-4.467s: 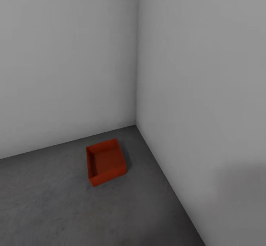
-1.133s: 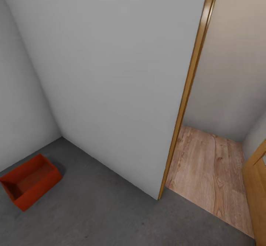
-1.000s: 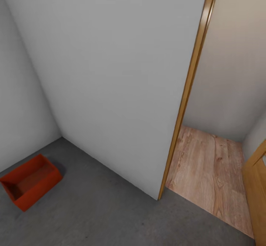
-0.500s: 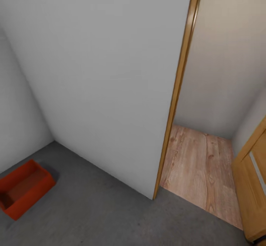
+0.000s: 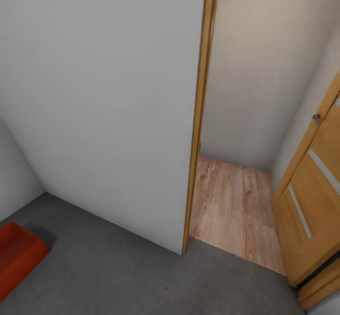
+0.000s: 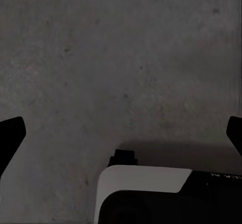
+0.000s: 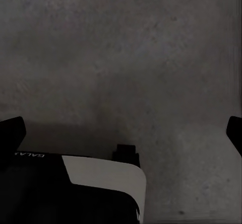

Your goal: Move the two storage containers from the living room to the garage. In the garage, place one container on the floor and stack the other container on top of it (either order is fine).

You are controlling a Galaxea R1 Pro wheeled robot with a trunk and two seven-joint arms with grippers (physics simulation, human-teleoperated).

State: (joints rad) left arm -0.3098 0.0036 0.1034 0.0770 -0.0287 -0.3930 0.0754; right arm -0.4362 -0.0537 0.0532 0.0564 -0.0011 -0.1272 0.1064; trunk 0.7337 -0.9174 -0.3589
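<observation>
One storage container (image 5: 16,256) sits on the garage floor (image 5: 118,277) by the wall, so I judge half the job done. The second is not stacked on it yet. Both my jaws hang spread wide and empty over bare concrete. Ahead, the doorway (image 5: 231,201) opens onto wood planks.

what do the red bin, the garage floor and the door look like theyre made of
Storage container: probably plastic, with plain, uniform red-orange matte walls. Floor: looks like concrete, dark grey, rough and speckled. Door: seemingly wood or veneer, smooth orange-brown, with pale frosted stripes.
</observation>
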